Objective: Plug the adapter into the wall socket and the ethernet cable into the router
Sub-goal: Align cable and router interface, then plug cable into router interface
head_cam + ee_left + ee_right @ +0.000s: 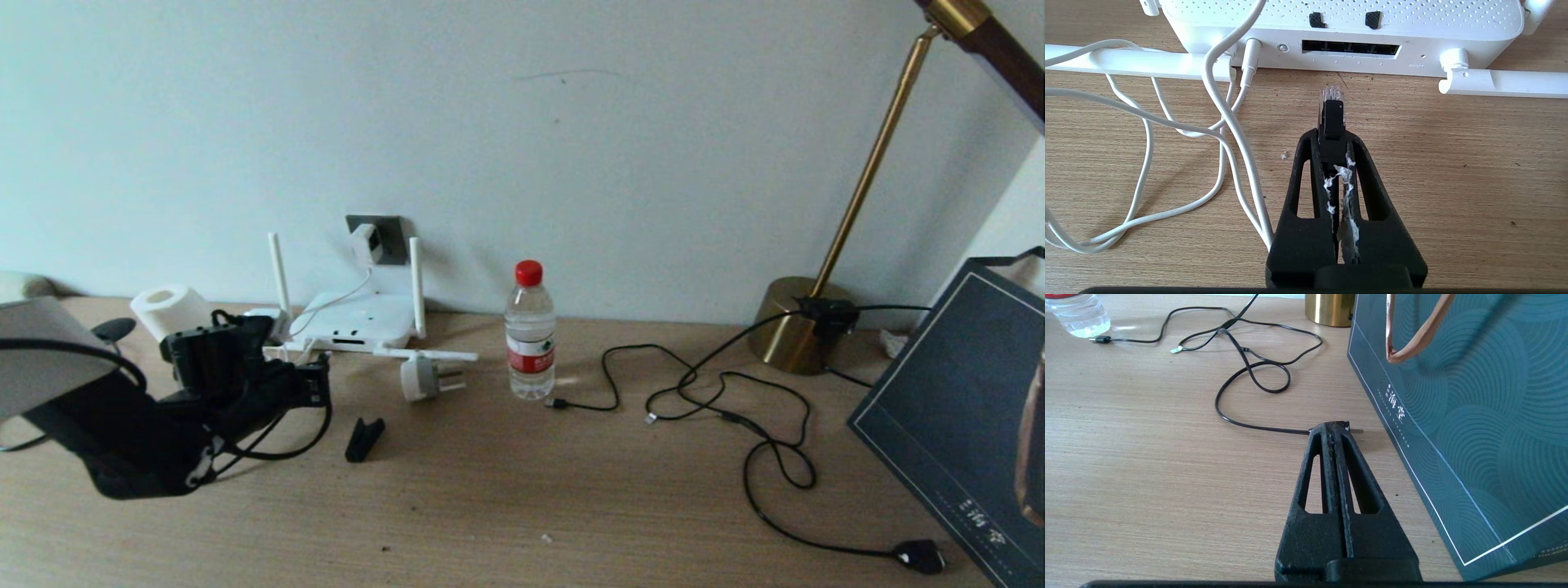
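Observation:
The white router (359,322) lies by the wall, two antennas upright and two folded flat. Its dark port row (1350,47) faces my left gripper (1332,136). That gripper is shut on the ethernet cable's clear connector (1331,102), which hovers a short gap in front of the ports, pointing at them. The black ethernet cable (302,445) loops under my left arm. The white cube adapter (367,242) sits plugged in the dark wall socket (392,237), and its thin white cord (1224,122) coils beside the router. My right gripper (1334,428) is shut and empty, low over the table at the right.
A round grey-white plug (424,377), a black clip (364,438) and a water bottle (530,331) lie near the router. A toilet roll (170,310) stands at the left. Thin black cords (735,392) sprawl towards the brass lamp base (796,327). A teal bag (1453,396) stands by my right gripper.

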{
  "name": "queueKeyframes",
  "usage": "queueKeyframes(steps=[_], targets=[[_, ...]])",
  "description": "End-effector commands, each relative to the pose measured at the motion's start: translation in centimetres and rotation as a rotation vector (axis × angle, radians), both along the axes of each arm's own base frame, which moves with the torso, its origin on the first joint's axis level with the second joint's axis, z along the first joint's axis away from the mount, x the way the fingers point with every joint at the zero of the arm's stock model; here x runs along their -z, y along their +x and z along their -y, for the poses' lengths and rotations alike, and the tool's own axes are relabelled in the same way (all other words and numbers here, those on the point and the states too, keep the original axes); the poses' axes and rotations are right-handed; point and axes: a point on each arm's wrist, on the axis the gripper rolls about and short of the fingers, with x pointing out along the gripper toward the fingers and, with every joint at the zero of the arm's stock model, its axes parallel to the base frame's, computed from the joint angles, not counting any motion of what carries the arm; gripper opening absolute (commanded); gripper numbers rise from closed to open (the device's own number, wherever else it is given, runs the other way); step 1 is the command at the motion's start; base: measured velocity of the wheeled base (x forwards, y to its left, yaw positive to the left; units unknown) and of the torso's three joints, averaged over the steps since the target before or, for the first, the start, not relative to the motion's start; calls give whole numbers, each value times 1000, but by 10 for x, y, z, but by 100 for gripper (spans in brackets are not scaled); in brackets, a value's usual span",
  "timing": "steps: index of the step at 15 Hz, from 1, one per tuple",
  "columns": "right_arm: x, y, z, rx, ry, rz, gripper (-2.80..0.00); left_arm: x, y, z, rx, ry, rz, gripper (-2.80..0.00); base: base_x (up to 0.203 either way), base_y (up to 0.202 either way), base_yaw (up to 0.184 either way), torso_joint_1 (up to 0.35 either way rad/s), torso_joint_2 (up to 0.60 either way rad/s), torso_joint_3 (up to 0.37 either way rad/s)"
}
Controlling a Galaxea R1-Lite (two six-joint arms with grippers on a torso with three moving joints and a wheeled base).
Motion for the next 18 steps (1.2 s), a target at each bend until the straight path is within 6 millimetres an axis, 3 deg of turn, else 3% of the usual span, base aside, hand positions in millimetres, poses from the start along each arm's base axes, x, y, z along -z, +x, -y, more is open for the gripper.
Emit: queueKeyframes(steps=[1, 18], targets=[[0, 0, 0, 0, 0, -2, -280, 2, 2, 0, 0, 0, 4, -280, 0, 0, 0, 0, 0, 0], [0, 0, 0, 1, 0, -2, -280, -1, 17, -2, -5, 3, 34, -280, 0, 0, 0, 0, 0, 0]])
